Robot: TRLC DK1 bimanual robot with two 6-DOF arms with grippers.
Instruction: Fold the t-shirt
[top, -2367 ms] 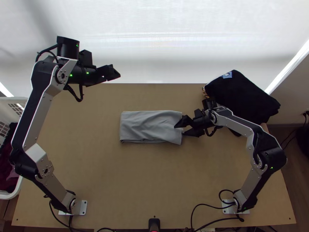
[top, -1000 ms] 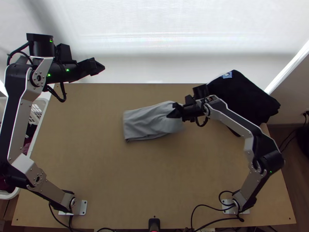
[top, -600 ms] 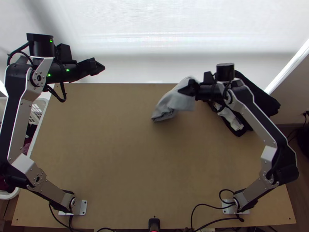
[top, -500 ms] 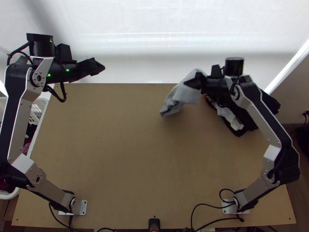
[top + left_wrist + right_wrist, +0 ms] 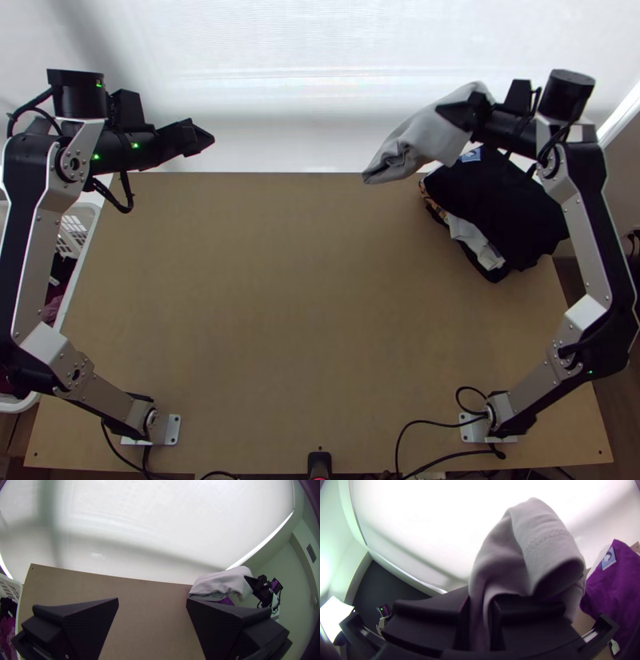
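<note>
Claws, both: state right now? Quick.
Left claw: open, nothing between its fingers.
Right claw: closed on the grey t-shirt, holding it up in the air; which part of the shirt it grips, can't tell.

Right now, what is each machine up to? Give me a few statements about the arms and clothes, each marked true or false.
1. The right gripper is holding the grey t-shirt. True.
2. The left gripper is clamped shut. False: its fingers are wide apart.
3. The grey t-shirt is lying on the table. False: it is held up in the air.
4. A dark clothes pile is at the table's far right corner. True.
</note>
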